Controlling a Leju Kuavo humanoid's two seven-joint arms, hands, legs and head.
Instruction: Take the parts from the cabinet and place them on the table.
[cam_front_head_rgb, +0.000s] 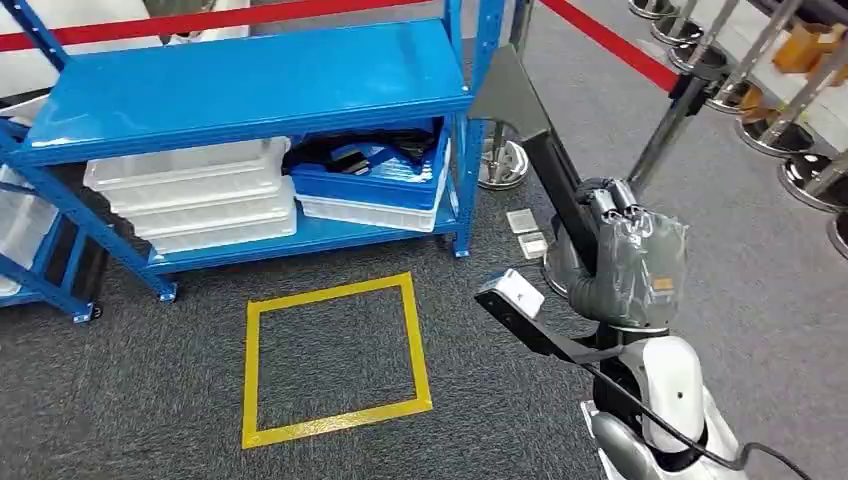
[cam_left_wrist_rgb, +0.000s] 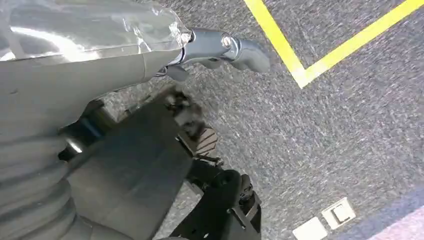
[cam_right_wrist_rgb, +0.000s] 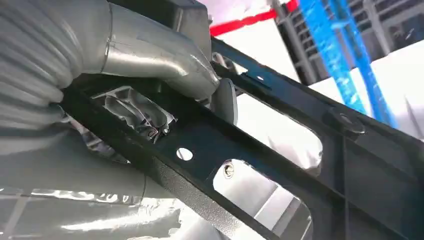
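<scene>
1 blue rack (cam_front_head_rgb: 250, 90), 3 clear bins (cam_front_head_rgb: 195, 190) stacked, 1 blue bin (cam_front_head_rgb: 375, 180) on 1 more clear bin (cam_front_head_rgb: 370, 212), 1 yellow floor square (cam_front_head_rgb: 335, 357), 2 floor plates (cam_front_head_rgb: 528, 233), 1 black part (cam_front_head_rgb: 545, 160).

A square of yellow tape (cam_front_head_rgb: 335, 360) lies on the grey carpet (cam_front_head_rgb: 140, 400) in the lower middle of the head view. Red barrier tape (cam_front_head_rgb: 610, 40) crosses the upper right, above a row of chrome stanchion bases (cam_front_head_rgb: 805, 180) along the right edge. Two small white floor plates (cam_front_head_rgb: 527, 232) sit right of centre, near another chrome base (cam_front_head_rgb: 503, 165).
</scene>
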